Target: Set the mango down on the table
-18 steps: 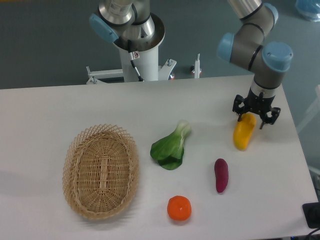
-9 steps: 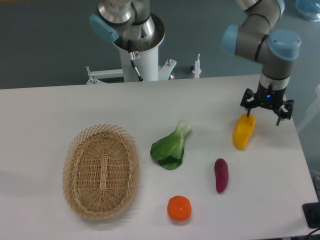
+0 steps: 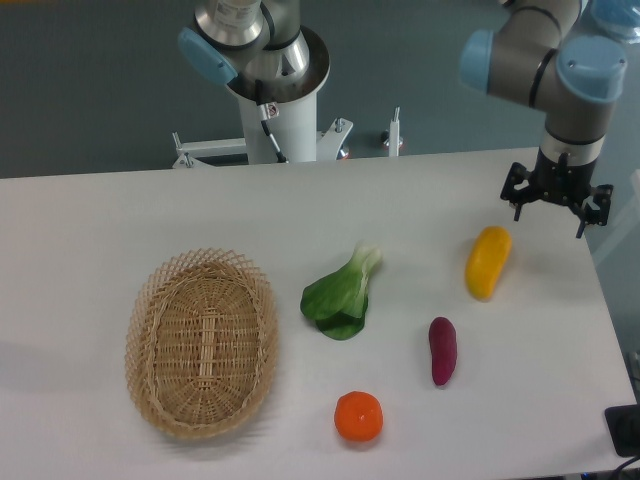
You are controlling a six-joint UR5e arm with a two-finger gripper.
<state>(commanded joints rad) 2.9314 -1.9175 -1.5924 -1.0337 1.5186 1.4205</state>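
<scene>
The mango (image 3: 487,262), yellow shading to orange, lies flat on the white table (image 3: 120,220) at the right side, with nothing touching it. My gripper (image 3: 556,207) hangs above and to the right of it, near the table's far right edge. Its black fingers are spread open and hold nothing.
A purple sweet potato (image 3: 442,349) lies just below the mango. A bok choy (image 3: 342,293) sits mid-table, an orange (image 3: 358,416) near the front edge, and an oval wicker basket (image 3: 202,342) at the left. The robot base (image 3: 280,85) stands behind the table.
The gripper has let go of the mango and moved up and to the right, away from it. The mango stays lying on the table.
</scene>
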